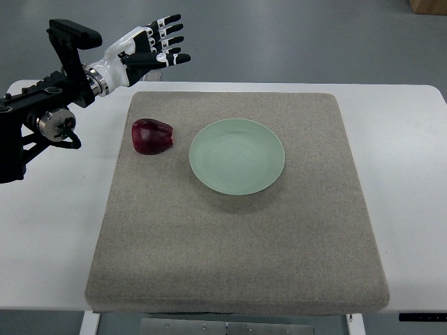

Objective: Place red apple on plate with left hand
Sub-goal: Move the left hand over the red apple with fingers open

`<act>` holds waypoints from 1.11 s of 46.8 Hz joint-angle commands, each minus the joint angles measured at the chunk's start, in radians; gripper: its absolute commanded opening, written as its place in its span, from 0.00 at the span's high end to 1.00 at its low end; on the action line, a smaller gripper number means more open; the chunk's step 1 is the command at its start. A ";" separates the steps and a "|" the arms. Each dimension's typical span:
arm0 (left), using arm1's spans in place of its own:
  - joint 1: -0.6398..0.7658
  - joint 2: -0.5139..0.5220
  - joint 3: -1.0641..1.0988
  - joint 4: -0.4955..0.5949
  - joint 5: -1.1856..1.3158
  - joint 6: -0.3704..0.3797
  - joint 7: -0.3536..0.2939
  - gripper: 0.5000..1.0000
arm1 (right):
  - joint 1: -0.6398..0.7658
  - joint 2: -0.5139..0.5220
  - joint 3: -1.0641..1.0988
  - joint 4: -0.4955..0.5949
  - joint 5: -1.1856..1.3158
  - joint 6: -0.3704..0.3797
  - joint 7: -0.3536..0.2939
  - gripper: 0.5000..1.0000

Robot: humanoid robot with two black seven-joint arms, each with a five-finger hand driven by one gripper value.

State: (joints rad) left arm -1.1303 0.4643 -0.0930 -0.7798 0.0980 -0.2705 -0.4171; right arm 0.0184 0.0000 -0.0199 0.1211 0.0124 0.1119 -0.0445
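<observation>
Left hand (155,47) is hovering above the far left corner of the grey felt mat (237,265), its fingers (170,31) spread wide and holding nothing, the palm turned toward the middle of the scene. Its arm is reaching in from the left edge over the white surface (49,230). No right hand is showing anywhere.

Lying on the mat just nearer than the hand, the red apple (152,135) is sitting close to the mat's left edge, clear of the fingers and untouched. Beside it, to the right, the pale green plate (237,155) is resting empty, with only a narrow strip of mat separating the 2 things.

That layout is making the job short: the apple is sitting on the left arm's own side, and the plate is waiting near the mat's centre, so the carry would be a brief sideways one. Judging from this, the grasp is not yet begun; the hand would need to come down and toward the robot before closing around the fruit, and the apple's rounded shape may let it roll if nudged off-centre.
</observation>
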 commanded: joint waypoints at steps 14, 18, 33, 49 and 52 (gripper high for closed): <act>-0.045 0.077 0.006 -0.041 0.085 -0.030 0.000 0.00 | 0.000 0.000 0.000 0.000 0.000 0.000 0.000 0.14; -0.054 0.082 0.006 -0.042 0.085 -0.030 0.000 0.00 | 0.000 0.000 0.000 0.000 0.000 0.000 0.000 0.14; -0.092 0.099 0.056 -0.038 0.207 0.037 0.003 0.01 | 0.000 0.000 0.000 0.000 0.000 0.000 0.000 0.14; -0.193 0.157 0.151 -0.145 0.637 0.108 0.006 0.01 | 0.000 0.000 0.000 0.000 0.000 0.000 0.000 0.14; -0.201 0.159 0.174 -0.151 0.687 0.108 0.011 0.00 | 0.000 0.000 0.000 0.000 0.000 0.000 0.000 0.14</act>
State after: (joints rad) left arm -1.3239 0.6207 0.0589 -0.9227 0.7319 -0.1622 -0.4115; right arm 0.0184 0.0000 -0.0199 0.1216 0.0123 0.1120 -0.0447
